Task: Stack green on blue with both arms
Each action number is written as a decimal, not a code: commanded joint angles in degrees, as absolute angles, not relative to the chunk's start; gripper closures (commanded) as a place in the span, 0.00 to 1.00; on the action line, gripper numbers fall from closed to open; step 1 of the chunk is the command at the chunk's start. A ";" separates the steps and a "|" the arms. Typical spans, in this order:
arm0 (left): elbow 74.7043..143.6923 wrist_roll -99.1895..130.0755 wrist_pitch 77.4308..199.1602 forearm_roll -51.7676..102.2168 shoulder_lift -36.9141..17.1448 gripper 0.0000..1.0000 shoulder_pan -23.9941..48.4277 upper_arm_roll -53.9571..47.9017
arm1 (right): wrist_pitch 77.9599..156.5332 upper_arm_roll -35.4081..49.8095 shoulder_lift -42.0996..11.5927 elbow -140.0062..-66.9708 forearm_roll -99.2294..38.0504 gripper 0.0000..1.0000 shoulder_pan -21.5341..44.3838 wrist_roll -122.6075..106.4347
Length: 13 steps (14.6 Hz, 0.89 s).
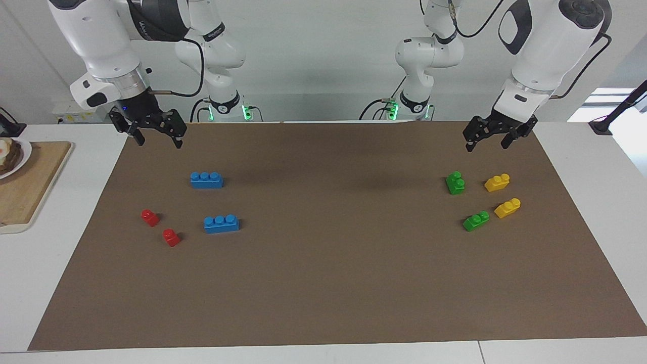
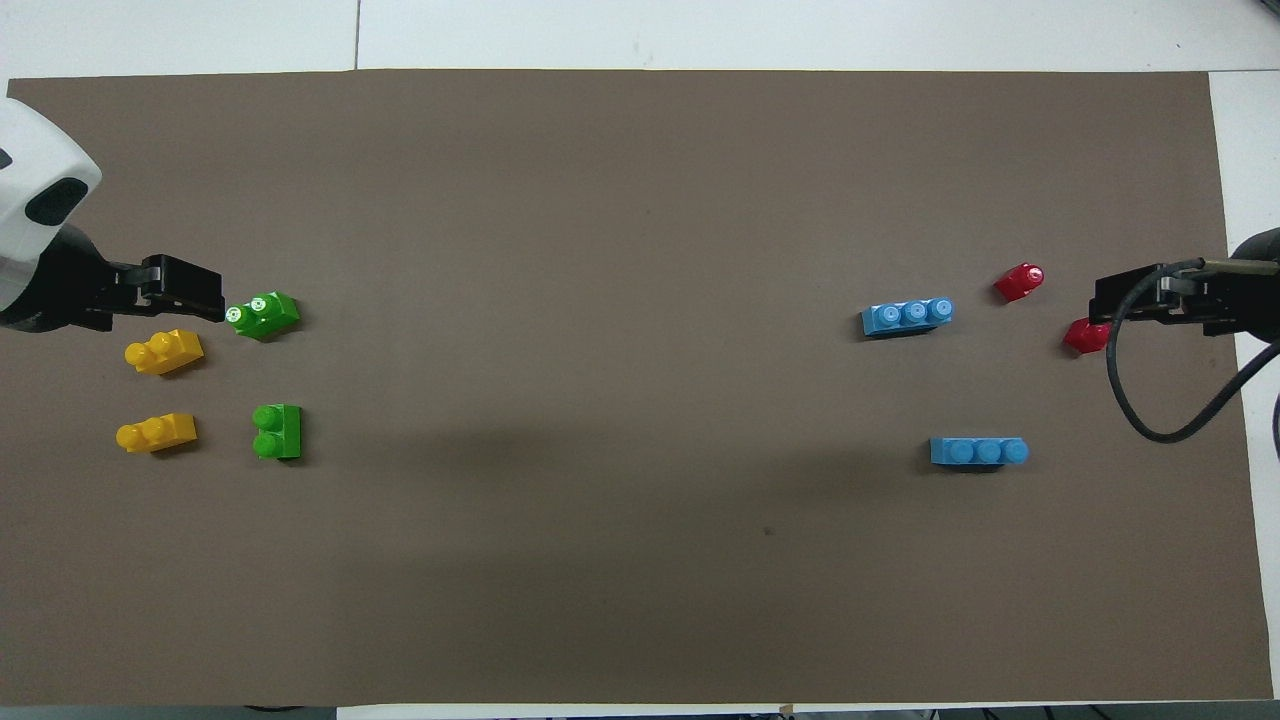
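Both arms hang above the brown mat [image 1: 323,283], each at its own end, and nothing is stacked yet. The left gripper [image 1: 489,142] has its fingers apart and holds nothing; it waits over the mat near the two green bricks, which lie toward the left arm's end beside two yellow bricks [image 1: 497,182]. The right gripper [image 1: 157,140] is also spread and empty, above the mat near the blue bricks. This split probably lets each arm take the colour on its side. The nearer green brick [image 1: 455,182] is small and glossy with two round studs; the other green brick [image 1: 475,221] lies farther from the robots. The nearer blue brick [image 1: 206,179] and the farther blue brick [image 1: 221,223] are long, with three studs, and two red bricks [image 1: 150,217] lie beside them
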<state>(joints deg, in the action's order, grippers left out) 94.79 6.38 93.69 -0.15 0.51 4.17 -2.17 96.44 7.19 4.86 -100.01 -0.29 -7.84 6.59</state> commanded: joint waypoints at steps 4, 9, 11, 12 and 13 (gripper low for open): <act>96.59 6.24 94.66 -0.88 1.84 0.00 3.96 -1.85 | 95.62 7.56 4.75 -99.49 0.79 0.00 -8.35 5.45; 104.40 6.15 99.75 -0.88 5.44 0.00 2.81 -1.93 | 95.80 7.56 4.75 -99.49 0.70 0.00 -8.35 5.62; 107.04 6.06 101.33 -0.88 6.50 0.00 2.55 -1.93 | 95.89 7.56 4.75 -99.49 0.62 0.00 -8.35 5.71; 108.88 6.06 102.90 -0.88 7.20 0.00 2.37 -1.85 | 95.89 7.56 4.75 -99.58 0.62 0.00 -8.35 5.80; 111.25 5.98 104.49 -0.88 8.25 0.00 1.15 -1.85 | 95.98 7.56 4.75 -99.67 0.62 0.00 -8.35 5.80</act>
<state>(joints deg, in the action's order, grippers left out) 104.60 6.36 100.38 -0.16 4.04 2.89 -1.68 96.44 7.20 4.85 -100.01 -0.29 -7.84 6.59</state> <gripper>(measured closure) 0.000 0.000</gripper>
